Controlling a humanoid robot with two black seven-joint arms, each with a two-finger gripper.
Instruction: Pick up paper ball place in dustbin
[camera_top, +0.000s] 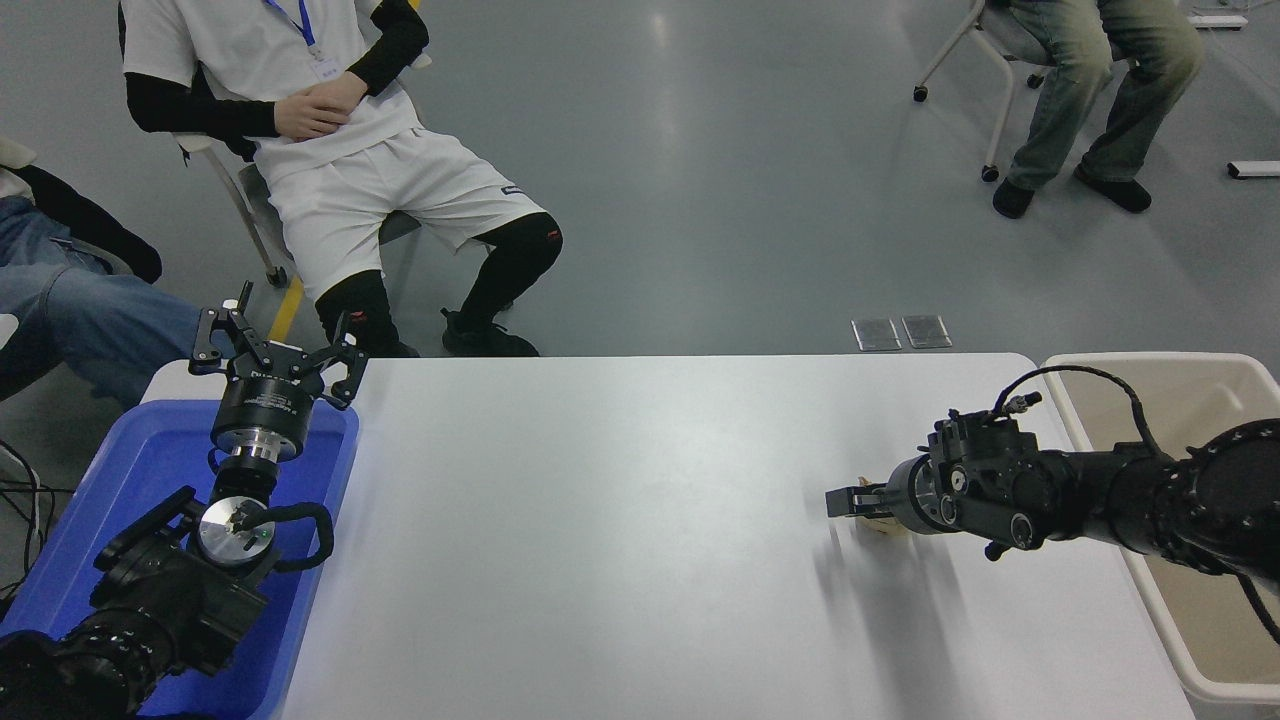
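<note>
Tan paper ball on white table, right tool clenched around it

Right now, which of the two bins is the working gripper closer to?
The beige dustbin at the table's right edge. The right gripper, over the paper ball, sits near it; the blue tray lies far left under the parked left gripper.

Tan paper ball on the table, left of beige dustbin
</note>
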